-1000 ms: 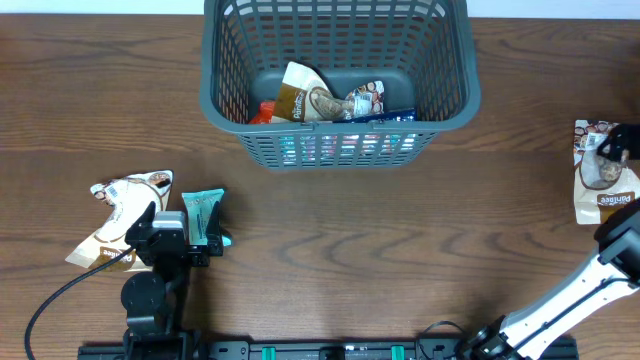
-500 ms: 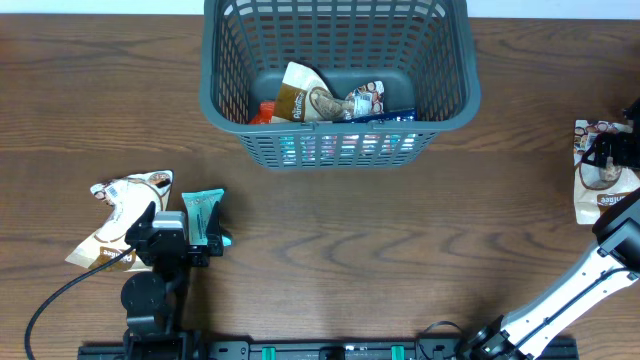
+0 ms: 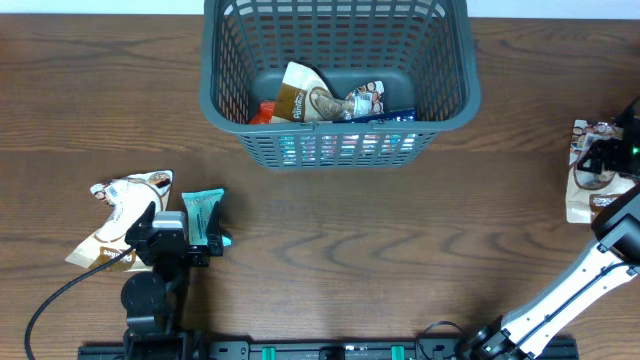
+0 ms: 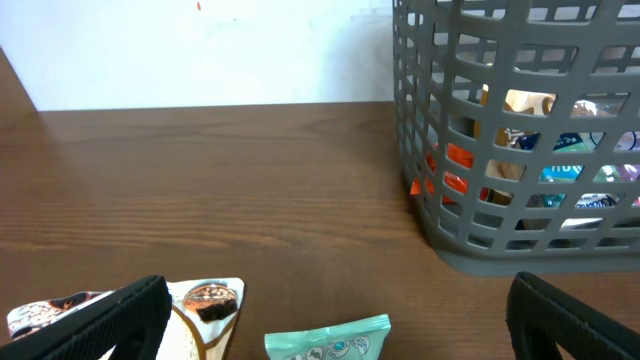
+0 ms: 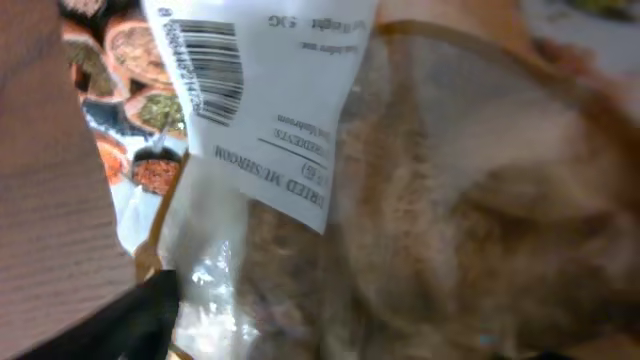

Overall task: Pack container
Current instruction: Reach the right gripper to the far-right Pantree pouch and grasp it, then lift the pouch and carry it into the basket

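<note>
The dark grey slotted container stands at the far middle of the table and holds several snack packets; its wall also shows in the left wrist view. My left gripper is open and raised at the near left. A teal packet lies below its jaws, and a white-and-brown packet lies under its left finger. My right gripper is down on a brown-and-white snack packet at the far right edge. That packet fills the right wrist view. Only one finger shows there, set wide.
The snack packets inside the container are orange, brown and blue. A white wall stands behind the table's far edge. Bare wood table lies between the two arms.
My right gripper has dropped lower onto the packet at the right edge, and the packet has shifted slightly left. The left arm has not moved.
</note>
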Tool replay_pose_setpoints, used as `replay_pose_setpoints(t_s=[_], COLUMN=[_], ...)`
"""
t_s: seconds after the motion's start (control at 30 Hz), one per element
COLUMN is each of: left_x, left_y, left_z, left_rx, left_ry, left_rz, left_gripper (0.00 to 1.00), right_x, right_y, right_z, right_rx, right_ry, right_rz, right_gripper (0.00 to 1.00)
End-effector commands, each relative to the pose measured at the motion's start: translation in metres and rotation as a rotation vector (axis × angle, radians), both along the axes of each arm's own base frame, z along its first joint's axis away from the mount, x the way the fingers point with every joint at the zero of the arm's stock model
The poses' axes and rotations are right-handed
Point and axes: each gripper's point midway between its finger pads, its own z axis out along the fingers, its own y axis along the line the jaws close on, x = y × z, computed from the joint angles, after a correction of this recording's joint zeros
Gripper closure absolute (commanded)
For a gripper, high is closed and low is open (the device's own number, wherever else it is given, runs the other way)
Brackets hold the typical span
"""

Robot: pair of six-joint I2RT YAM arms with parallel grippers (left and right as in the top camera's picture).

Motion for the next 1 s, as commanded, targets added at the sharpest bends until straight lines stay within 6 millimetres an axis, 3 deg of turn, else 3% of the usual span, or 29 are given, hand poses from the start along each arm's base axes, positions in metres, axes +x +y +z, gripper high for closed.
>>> replay_pose_setpoints(t_s=[0.0,0.03,0.1,0.13,0.3,0.47,0.57,0.67,0.83,0.97], left_x=[-0.002,-0.002,-0.002,-0.002,-0.002,-0.002,-0.002,-0.002,-0.002,-0.002], left_y=[-0.005,-0.005,-0.005,-0.005,-0.005,-0.005,-0.005,-0.005,-0.005,-0.005], left_z=[-0.016,-0.016,-0.016,-0.016,-0.016,-0.016,-0.016,-0.016,-0.016,-0.016], left_rx=[-0.018,-0.018,-0.019,-0.019,-0.019,-0.019,-0.019,-0.019,-0.019,-0.019], left_ry=[0.050,0.050,0.050,0.050,0.049,0.049,0.049,0.049,0.050,0.049], left_rz=[-0.023,-0.023,-0.023,-0.023,-0.024,-0.024,-0.024,-0.024,-0.024,-0.024], left_gripper=[0.01,0.02,0.01,0.01,0.01,0.01,0.01,0.01,0.01,0.01], right_x=[-0.001,-0.001,0.000,0.001,0.011,0.029,0.048,0.067,0.094,0.108], right_y=[0.007,0.008,0.010,0.011,0.024,0.037,0.041,0.048,0.074,0.119], right_z=[-0.012,-0.011,-0.011,-0.011,-0.006,0.022,0.057,0.108,0.213,0.307], right_rx=[0.030,0.033,0.046,0.051,0.105,0.117,0.093,0.030,-0.113,-0.226], right_ry=[0.020,0.019,0.010,0.004,-0.041,-0.105,-0.190,-0.286,-0.481,-0.671], right_rz=[0.001,0.001,0.002,0.002,0.000,0.005,0.034,0.061,0.152,0.258], right_gripper=[0.41,0.47,0.76,0.81,0.99,0.99,0.99,0.99,0.99,0.99])
